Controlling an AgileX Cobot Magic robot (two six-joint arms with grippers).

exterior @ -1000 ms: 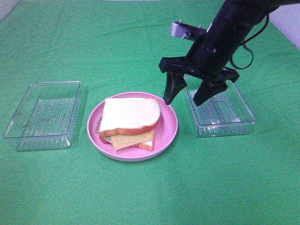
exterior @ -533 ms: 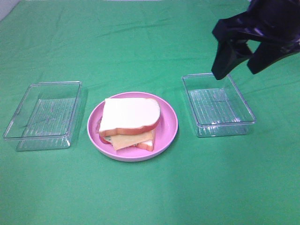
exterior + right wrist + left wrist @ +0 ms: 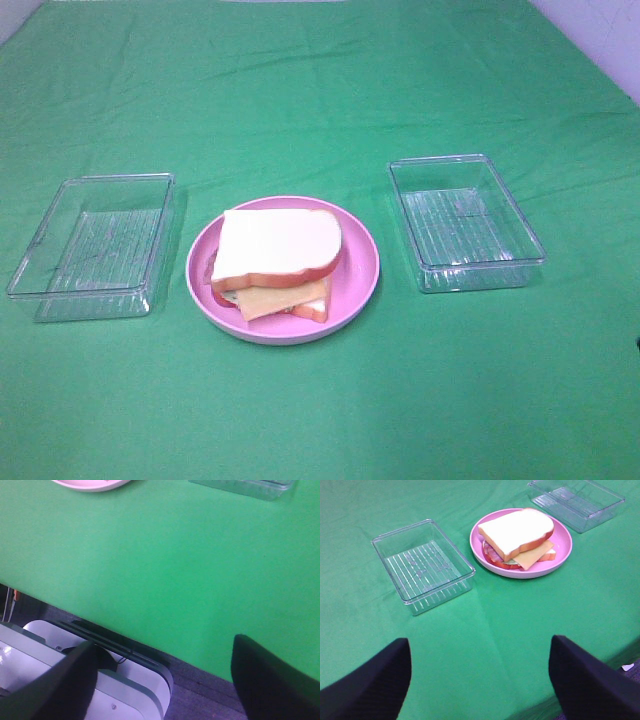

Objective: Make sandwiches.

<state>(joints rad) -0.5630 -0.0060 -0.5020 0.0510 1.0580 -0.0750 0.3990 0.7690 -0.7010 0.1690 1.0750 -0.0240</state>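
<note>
A sandwich is stacked on a round pink plate (image 3: 360,262) in the middle of the green table. It has a white bread slice on top, a yellow cheese slice and pink-red bacon poking out below, and a second slice underneath. In the left wrist view the sandwich (image 3: 517,532) lies well beyond my left gripper (image 3: 480,647), which is open and empty over the table's near part. My right gripper (image 3: 165,645) is open and empty too, hanging past the table's edge. Neither gripper shows in the exterior view.
An empty clear plastic container (image 3: 95,240) stands left of the plate and another (image 3: 465,220) right of it. In the right wrist view the table edge (image 3: 125,630) runs across, with the white robot base (image 3: 60,680) below it.
My right arm, which hovered open between the plate and the right container, has lifted up and to the right and left the exterior view. The sandwich and containers have not moved.
</note>
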